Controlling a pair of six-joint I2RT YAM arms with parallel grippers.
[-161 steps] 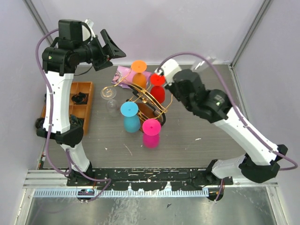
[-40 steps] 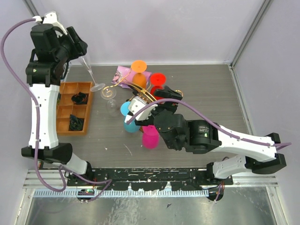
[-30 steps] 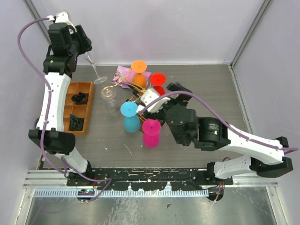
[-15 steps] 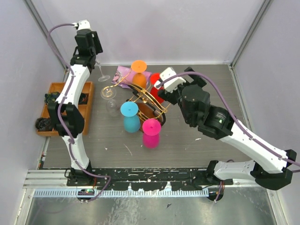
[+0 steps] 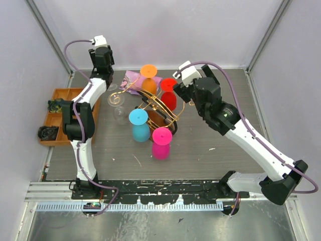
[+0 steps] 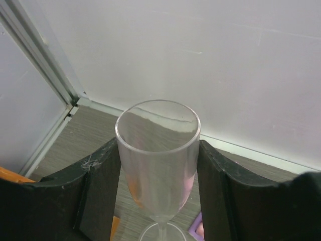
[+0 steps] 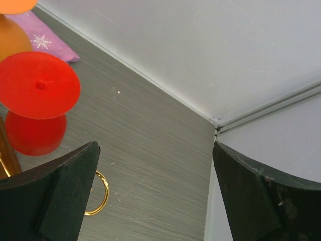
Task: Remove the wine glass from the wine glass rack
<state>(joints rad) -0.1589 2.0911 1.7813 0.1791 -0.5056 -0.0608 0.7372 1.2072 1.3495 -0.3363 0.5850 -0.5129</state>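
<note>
The left end effector [image 6: 158,146] is closed on the bowl of a clear wine glass [image 6: 156,170], one pad against each side. The glass is upright, rim toward the wrist camera, with stem and foot below the fingers. It is off the wine glass rack [image 5: 156,106] and held over the far left corner of the worktop [image 5: 200,150], apart from the gold rails (cannot tell whether the foot touches the worktop). The right end effector [image 7: 154,148] is open, fingers spread wide, at the rack's right side near the red glass [image 5: 168,84]. The rack also carries an orange glass [image 5: 148,71], blue glass [image 5: 138,117] and pink glass [image 5: 162,134], feet up. A second clear glass [image 5: 117,99] is at its left scroll. An orange compartment tray [image 5: 62,93] lies at the left edge.
</note>
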